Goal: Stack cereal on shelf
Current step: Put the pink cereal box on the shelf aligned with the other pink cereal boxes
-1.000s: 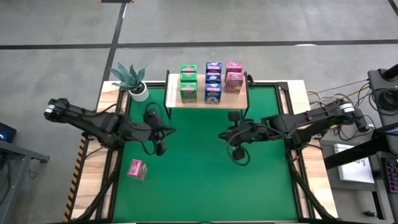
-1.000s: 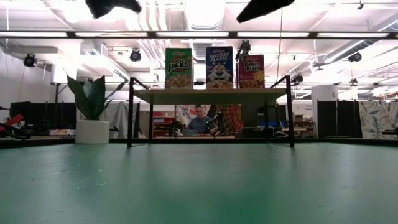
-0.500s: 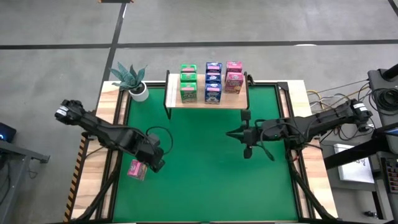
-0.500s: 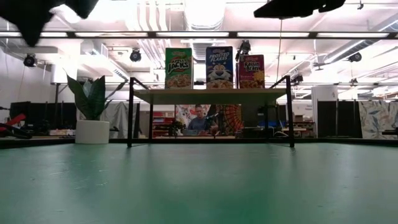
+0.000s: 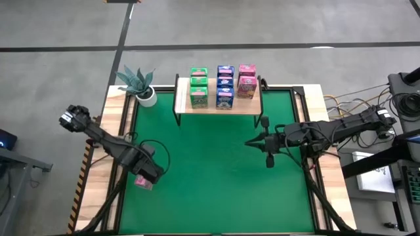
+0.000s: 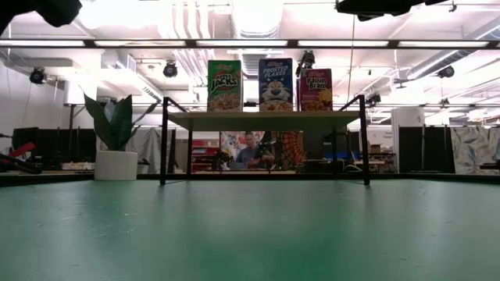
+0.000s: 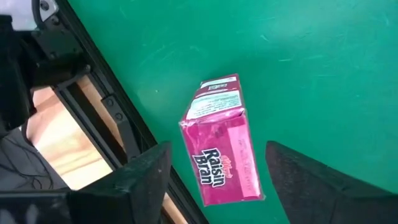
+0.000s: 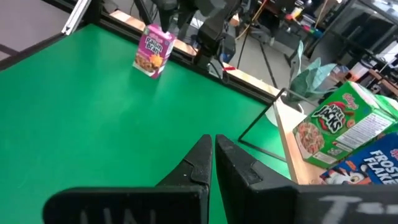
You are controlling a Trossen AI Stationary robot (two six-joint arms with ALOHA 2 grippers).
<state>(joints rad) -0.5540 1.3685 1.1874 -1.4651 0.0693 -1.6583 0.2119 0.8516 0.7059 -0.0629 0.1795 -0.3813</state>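
A pink cereal box (image 7: 221,152) rests on the green table near its left edge; it also shows in the high view (image 5: 140,183) and the right wrist view (image 8: 153,50). My left gripper (image 7: 217,149) is open just above it, one finger on either side, touching nothing; it also shows in the high view (image 5: 151,174). The shelf (image 5: 218,106) stands at the table's far edge and carries stacked green (image 5: 199,89), blue (image 5: 225,86) and pink (image 5: 247,81) boxes. My right gripper (image 8: 212,144) is shut and empty over the table's right half, as the high view (image 5: 252,142) also shows.
A potted plant (image 5: 139,85) stands at the far left corner beside the shelf. Black frame rails and a bare wood strip (image 7: 59,134) run along the table's left edge close to the pink box. A person (image 6: 251,150) sits in the room behind the shelf.
My left gripper has gone from the table's middle toward the near left, ending over the pink box. My right gripper has drawn back toward the table's right edge. The pink box and the shelf's boxes have stayed in place.
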